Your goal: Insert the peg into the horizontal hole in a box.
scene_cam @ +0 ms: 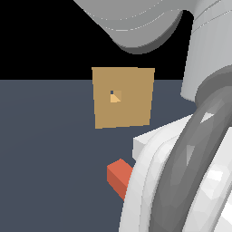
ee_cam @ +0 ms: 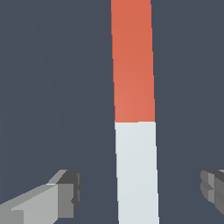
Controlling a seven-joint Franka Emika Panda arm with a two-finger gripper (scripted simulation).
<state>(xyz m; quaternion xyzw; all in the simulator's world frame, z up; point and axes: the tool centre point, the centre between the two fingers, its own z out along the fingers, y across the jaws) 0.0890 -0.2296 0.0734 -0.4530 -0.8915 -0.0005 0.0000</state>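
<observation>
In the wrist view we see the peg (ee_cam: 134,118) lying flat on the dark slate surface (ee_cam: 52,87), running lengthwise through the frame. Its red-orange half and its pale grey half meet at a clean seam roughly midway along the visible length. The gripper (ee_cam: 140,192) is spread wide: one of its fingers (ee_cam: 65,194) shows on one side of the pale half and the other finger on the opposite side, each well apart from the peg, with bare surface between pad and bar. We therefore report the end effector as released, holding nothing, and straddling the pale half of the peg.

In the exterior view we see the box (scene_cam: 123,97) standing on the same surface, its tan square face turned towards the camera and slightly skewed. The hole (scene_cam: 115,96) sits near the centre of that face (lighter orange inside, with a small dark corner). Nearer the camera than the box, the red-orange end of the peg projects from behind the robot arm (scene_cam: 181,181), which fills the exterior view's right and hides the rest of the bar. The peg end and the box are apart, with open surface between them. We cannot tell from this view how the bar is aligned with the hole.
</observation>
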